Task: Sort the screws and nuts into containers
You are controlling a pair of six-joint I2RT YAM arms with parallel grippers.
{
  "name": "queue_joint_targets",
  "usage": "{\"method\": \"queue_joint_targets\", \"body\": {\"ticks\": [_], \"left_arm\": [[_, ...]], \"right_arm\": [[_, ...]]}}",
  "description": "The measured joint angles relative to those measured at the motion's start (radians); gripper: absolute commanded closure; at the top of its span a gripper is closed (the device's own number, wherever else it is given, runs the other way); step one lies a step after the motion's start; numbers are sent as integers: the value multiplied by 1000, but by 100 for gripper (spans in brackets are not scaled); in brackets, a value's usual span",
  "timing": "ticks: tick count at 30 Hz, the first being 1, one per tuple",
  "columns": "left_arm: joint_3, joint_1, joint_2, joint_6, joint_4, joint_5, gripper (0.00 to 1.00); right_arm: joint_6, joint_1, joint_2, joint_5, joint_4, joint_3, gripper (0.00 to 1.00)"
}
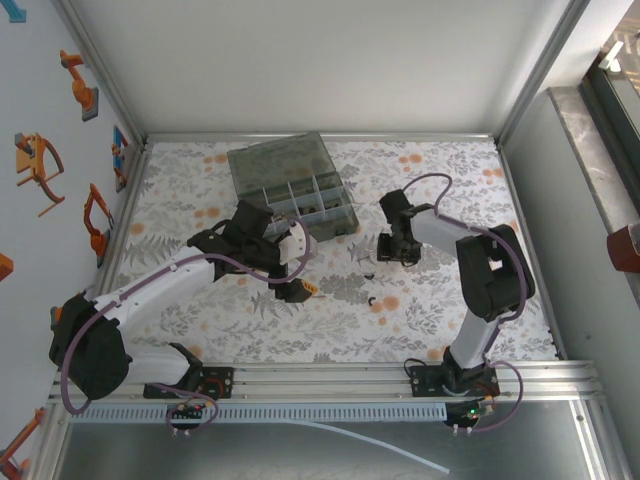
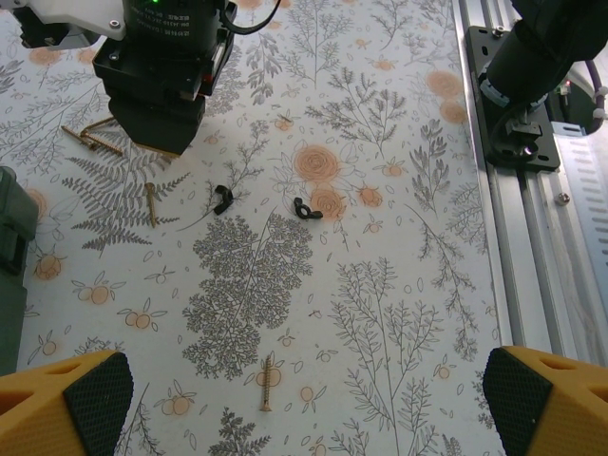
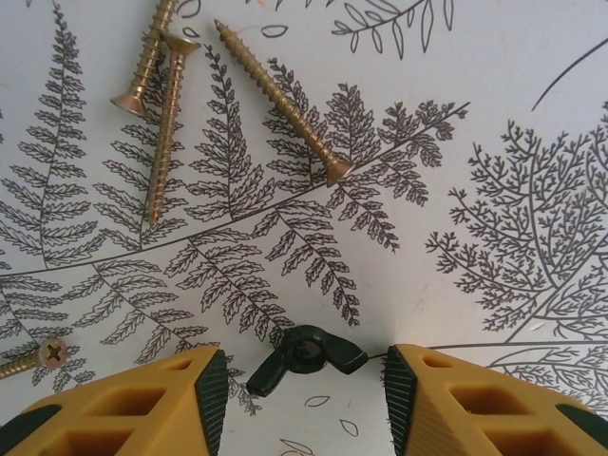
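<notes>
Now, L→R: L gripper (image 2: 304, 408) spread wide above floral mat (image 2: 399, 285), brass screw (image 2: 268, 382) on mat roughly between tips (image 2: 66, 399). Far side, smoky-grey organiser box (image 1: 338, 228), lid open. R gripper (image 3: 302, 404) part-open, low over mat, black wing nut (image 3: 306, 356) lying between pads (image 3: 211, 385), unclamped; three brass screws (image 3: 169, 123) just beyond.

Fern-and-flower print all over this surface (image 1: 330, 325), with a smoky grey box (image 1: 278, 162) sitting at its far middle. Three brass screws (image 3: 281, 103) lie loosely fanned, a black wing nut (image 3: 306, 357) lies just below them, and a lone screw (image 2: 267, 382) lies well apart.
</notes>
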Motion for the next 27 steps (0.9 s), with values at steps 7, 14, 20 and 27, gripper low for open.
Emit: {"method": "queue_joint_targets", "body": {"ticks": [7, 14, 20, 27], "left_arm": [[4, 0, 1, 0, -5, 0, 3], [6, 0, 2, 3, -6, 0, 3], [8, 0, 2, 3, -6, 0, 3], [11, 0, 2, 3, -6, 0, 3]], "right_arm": [[8, 1, 0, 0, 0, 0, 70], [7, 3, 0, 0, 0, 0, 73], [3, 9, 0, 0, -1, 1, 74], [-4, 10, 0, 6, -1, 1, 62]]}}
